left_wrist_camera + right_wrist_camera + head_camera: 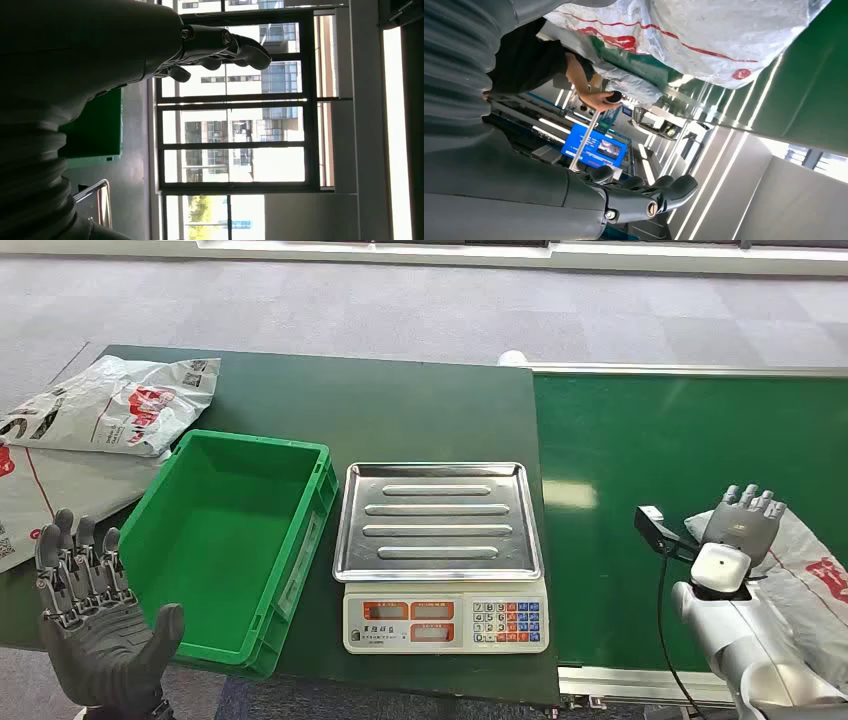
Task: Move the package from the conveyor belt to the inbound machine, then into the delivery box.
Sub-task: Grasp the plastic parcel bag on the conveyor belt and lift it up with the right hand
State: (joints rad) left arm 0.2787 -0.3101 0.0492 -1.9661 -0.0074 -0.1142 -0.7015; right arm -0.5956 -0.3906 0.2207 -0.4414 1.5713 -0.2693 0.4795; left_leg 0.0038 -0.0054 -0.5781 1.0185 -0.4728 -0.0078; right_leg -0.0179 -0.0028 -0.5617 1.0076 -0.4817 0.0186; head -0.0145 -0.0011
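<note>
The package (812,570), a grey plastic mailer with red print, lies on the green conveyor belt (640,450) at the far right. My right hand (742,525) hovers at the mailer's left edge, back of the hand up and fingers stretched, holding nothing. In the right wrist view the package (704,35) is apart from the hand's extended fingers (674,190). The inbound machine, a scale with a steel tray (440,520), stands in the middle of the table. The green delivery box (230,540) sits left of it, empty. My left hand (95,620) is open, palm forward, near the box's front left corner.
Other grey mailers (110,405) lie on the table's far left, behind and beside the box. The dark green tabletop (400,410) runs behind the scale. A person's arm (589,90) appears in the right wrist view beyond the belt, holding a small dark object.
</note>
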